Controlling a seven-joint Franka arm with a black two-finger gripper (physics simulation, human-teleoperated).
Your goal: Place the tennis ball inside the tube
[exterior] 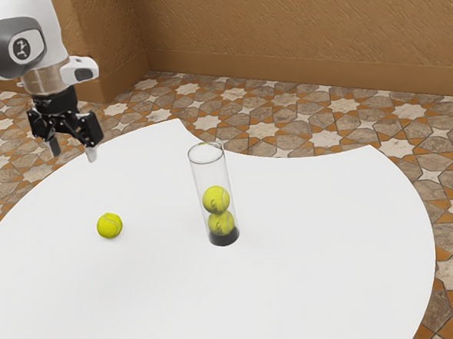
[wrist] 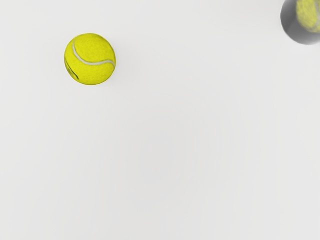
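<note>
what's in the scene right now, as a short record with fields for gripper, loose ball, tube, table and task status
gripper: open, holding nothing, raised above table height
loose ball: yellow-green tennis ball, resting on the table
tube: clear, upright, open top, dark base
tube contents: lower ball, upper ball stacked on it, free space above
table: white top, curved edge
task status: loose ball not yet in the tube
</note>
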